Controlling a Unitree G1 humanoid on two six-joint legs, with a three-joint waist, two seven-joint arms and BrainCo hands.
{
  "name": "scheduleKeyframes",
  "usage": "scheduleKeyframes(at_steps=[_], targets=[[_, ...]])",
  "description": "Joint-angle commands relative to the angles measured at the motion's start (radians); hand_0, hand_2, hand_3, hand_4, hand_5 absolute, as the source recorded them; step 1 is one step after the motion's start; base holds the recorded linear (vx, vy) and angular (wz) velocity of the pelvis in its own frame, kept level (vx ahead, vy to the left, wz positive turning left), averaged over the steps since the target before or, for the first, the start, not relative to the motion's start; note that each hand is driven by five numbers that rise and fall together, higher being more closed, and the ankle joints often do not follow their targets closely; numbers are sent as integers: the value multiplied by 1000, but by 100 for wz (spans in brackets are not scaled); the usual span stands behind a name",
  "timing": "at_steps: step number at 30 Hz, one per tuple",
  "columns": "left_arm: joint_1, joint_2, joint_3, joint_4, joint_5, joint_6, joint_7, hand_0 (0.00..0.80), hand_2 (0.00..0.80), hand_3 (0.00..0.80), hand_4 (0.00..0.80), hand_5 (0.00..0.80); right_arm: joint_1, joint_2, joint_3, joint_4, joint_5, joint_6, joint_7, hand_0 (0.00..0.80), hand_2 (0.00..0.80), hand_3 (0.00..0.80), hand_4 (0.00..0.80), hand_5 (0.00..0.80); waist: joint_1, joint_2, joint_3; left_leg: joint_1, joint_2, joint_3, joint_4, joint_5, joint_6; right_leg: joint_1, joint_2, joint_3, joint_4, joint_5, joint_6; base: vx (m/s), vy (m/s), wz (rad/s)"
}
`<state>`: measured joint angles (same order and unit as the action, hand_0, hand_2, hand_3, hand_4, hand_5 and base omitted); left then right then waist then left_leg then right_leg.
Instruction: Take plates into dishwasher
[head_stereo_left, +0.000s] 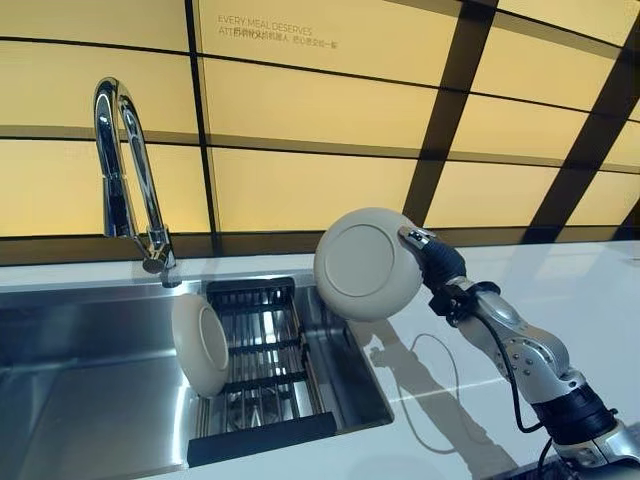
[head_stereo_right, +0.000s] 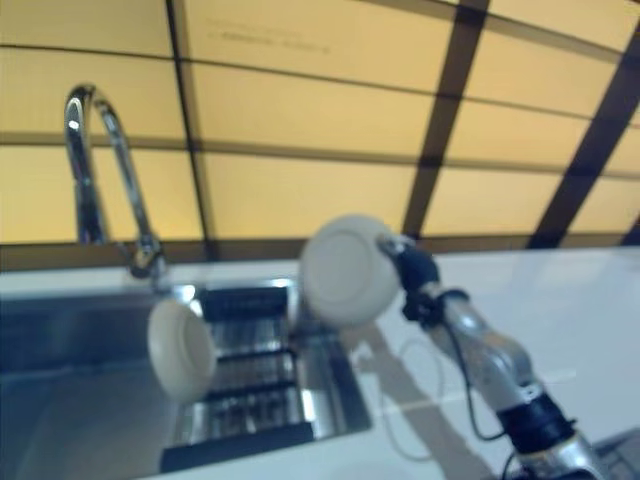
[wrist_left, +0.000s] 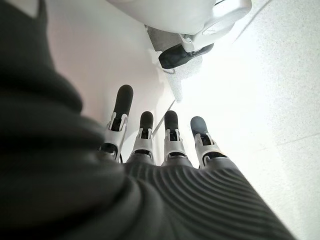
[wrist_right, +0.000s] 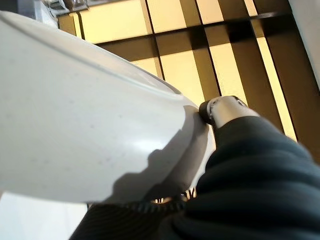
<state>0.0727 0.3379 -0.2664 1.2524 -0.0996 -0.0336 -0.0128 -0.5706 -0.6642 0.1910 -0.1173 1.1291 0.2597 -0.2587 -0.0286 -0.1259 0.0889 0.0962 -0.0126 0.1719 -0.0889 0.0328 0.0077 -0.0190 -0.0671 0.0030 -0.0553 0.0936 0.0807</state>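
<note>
Above the sink's rack (head_stereo_left: 262, 345), right hand (head_stereo_left: 418, 240) pinching a raised plate (head_stereo_left: 366, 264) by its rim, second plate (head_stereo_left: 200, 344) upright in rack, left hand (wrist_left: 150, 142) fingers straight.

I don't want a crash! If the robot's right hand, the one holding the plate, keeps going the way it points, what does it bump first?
Probably the yellow panelled wall behind the sink. The right hand, gripping the round white plate, points up and away over the white counter, with nothing visible between. Depth is hard to judge.
</note>
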Motion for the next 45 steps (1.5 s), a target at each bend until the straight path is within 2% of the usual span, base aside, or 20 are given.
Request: scheduleKeyframes(at_steps=[1, 3, 6, 10, 17, 20, 24, 28, 31, 32, 33, 34, 38, 41, 45], targets=[[-69, 5, -55, 30, 74, -32, -14, 0, 0, 0, 0, 0, -43, -55, -107, -50, 2, -94, -11, 800, 800, 800, 800, 800, -15, 9, 13, -7, -23, -33, 68, -95, 32, -44, -64, -10, 81, 92, 85, 5, 64, -19], [-62, 14, -50, 31, 87, -28, -14, 0, 0, 0, 0, 0, -31, -64, -123, -45, 12, -94, -13, 800, 800, 800, 800, 800, -23, 6, 19, 3, -20, -22, 61, -97, 24, -78, -62, -25, 72, 126, 95, 2, 71, -31], [-64, 31, -45, 35, 96, -16, -9, 0, 0, 0, 0, 0, -17, -77, -143, -22, 16, -102, -1, 800, 800, 800, 800, 800, -28, 5, 32, 13, -12, 10, 58, -99, 25, -120, -60, -89, 93, 133, 94, -36, 69, -35], [-85, 49, -30, 43, 90, -3, -6, 0, 0, 0, 0, 0, -3, -92, -164, 9, 7, -120, 23, 800, 800, 800, 800, 800, -27, 1, 34, 11, 1, 78, 46, -92, 35, -116, -94, -167, 154, 127, 90, -101, 42, -71], [-88, 58, -29, 37, 69, -19, -16, 0, 0, 0, 0, 0, 89, -139, -237, 19, 17, -150, 57, 800, 800, 800, 800, 800, -25, -2, 9, -5, 47, 171, 15, -64, 31, -8, -159, -208, 209, 100, 96, -71, -27, -15], [-81, 65, -35, 35, 77, -32, -25, 0, 0, 0, 0, 0, 134, -141, -280, 30, 24, -158, 57, 800, 800, 800, 800, 800, -27, -13, -8, -20, 58, 200, 10, -60, 28, 29, -174, -208, 201, 102, 108, -44, -96, -34], [-76, 71, -42, 31, 90, -39, -34, 0, 0, 0, 0, 0, 198, -130, -337, 42, 24, -166, 65, 800, 800, 800, 800, 800, -46, -18, -19, -32, 66, 216, 5, -55, 29, 43, -152, -185, 187, 80, 113, -38, -110, -105], [-76, 74, -31, 27, 73, -40, -13, 0, 0, 0, 0, 0, 280, -128, -401, 45, 71, -181, 107, 800, 800, 800, 800, 800, -74, -28, -30, -44, 76, 237, 2, -52, 28, 38, -106, -174, 157, 41, 108, -113, -187, -65], [-79, 80, -20, 25, 65, -40, 3, 0, 0, 0, 0, 0, 285, -125, -414, 52, 98, -193, 131, 800, 800, 800, 800, 800, -74, -34, -30, -52, 87, 257, 2, -47, 21, 33, -87, -202, 134, 18, 101, -146, -253, -68], [-83, 81, -9, 29, 70, -39, 9, 0, 0, 0, 0, 0, 283, -126, -418, 53, 104, -199, 132, 800, 800, 800, 800, 800, -72, -32, -34, -49, 89, 242, 2, -64, 12, 51, -74, -207, 112, -19, 107, -97, -212, -71], [-85, 81, -5, 31, 71, -40, 10, 0, 0, 0, 0, 0, 280, -127, -420, 51, 103, -201, 129, 800, 800, 800, 800, 800, -72, -35, -31, -58, 93, 260, 2, -38, 15, 44, -70, -217, 108, -9, 95, -131, -341, -57], [-90, 79, 3, 38, 70, -42, 5, 0, 0, 0, 0, 0, 274, -144, -424, 54, 103, -205, 115, 800, 800, 800, 800, 800, -71, -35, -35, -62, 98, 256, 2, -29, 7, 47, -63, -218, 101, -12, 92, -140, -259, -14], [-85, 67, 2, 35, 71, -54, -4, 0, 0, 0, 0, 0, 270, -169, -435, 56, 82, -219, 89, 800, 800, 800, 800, 800, -75, -27, -37, -61, 107, 248, 2, -20, -4, 50, -52, -217, 94, -32, 81, -48, -156, -5], [-63, 30, -17, 30, 84, -82, -2, 0, 0, 0, 0, 0, 294, -177, -460, 46, 28, -246, 79, 800, 800, 800, 800, 800, -82, -4, -39, -60, 116, 239, 2, -9, -25, 60, -30, -214, 63, -67, 51, -57, -134, -2], [-70, 13, -25, 29, 101, -78, 0, 0, 0, 0, 0, 0, 327, -155, -463, 4, -65, -232, 68, 800, 800, 800, 800, 800, -94, 10, -35, -67, 121, 238, 2, 1, -38, 57, -19, -207, 38, -64, 38, -82, -111, 0]])
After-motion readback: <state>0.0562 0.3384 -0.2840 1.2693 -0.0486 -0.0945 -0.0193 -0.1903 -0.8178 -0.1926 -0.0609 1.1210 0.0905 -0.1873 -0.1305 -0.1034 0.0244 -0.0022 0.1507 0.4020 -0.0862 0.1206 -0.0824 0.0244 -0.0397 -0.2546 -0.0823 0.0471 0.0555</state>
